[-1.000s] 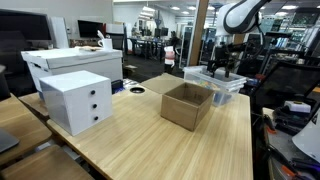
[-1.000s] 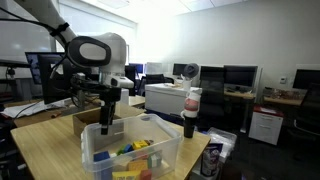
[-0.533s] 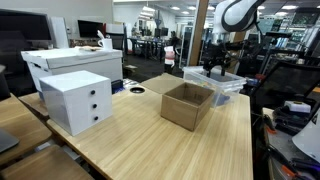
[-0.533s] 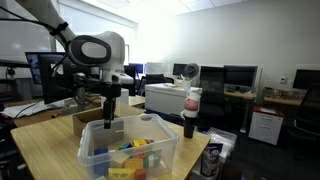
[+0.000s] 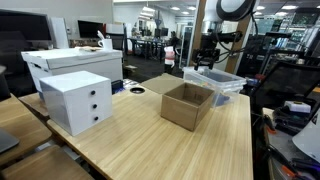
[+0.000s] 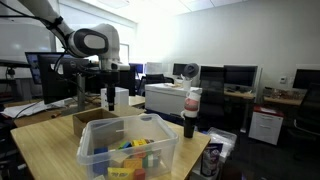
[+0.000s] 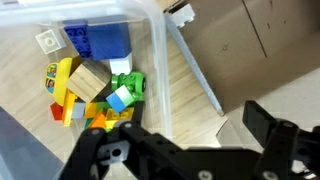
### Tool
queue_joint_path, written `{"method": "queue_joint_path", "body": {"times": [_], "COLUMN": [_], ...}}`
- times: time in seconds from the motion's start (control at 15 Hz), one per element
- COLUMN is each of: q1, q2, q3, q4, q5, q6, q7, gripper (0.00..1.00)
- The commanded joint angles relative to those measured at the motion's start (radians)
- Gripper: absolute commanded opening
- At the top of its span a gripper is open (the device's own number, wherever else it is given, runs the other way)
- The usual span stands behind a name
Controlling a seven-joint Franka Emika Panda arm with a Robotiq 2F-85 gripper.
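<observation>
The pincer [image 7: 195, 150] hangs above the clear bin [image 6: 158, 150], jaws wide apart, holding nothing. The toy blocks [image 7: 95, 90] lie jumbled inside — probably light, hard, slick; best pinched across flat sides. The cardboard box [image 5: 187, 105] stands just beside the bin.

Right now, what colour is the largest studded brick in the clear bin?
Blue. The studded brick shows best in the wrist view, inside the clear bin.

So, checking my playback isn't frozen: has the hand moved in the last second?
Yes. The hand has gone up: it was just over the clear bin's rim and is now higher.
</observation>
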Motion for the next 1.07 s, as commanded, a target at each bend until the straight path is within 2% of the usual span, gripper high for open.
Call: {"method": "queue_joint_path", "body": {"times": [0.0,0.4,0.8,1.0], "q1": [0.033,0.098,0.136,0.137], "q2": [0.032,0.142,0.254,0.309], "q3": [0.024,0.071,0.085,0.091], "q4": [-0.004,0.036,0.088,0.108], "q5": [0.096,0.211,0.206,0.267], "q6": [0.041,0.07,-0.016,-0.039], "q7": [-0.054,-0.113,-0.038,-0.083], "gripper": [1.0,1.0,1.0,1.0]}}
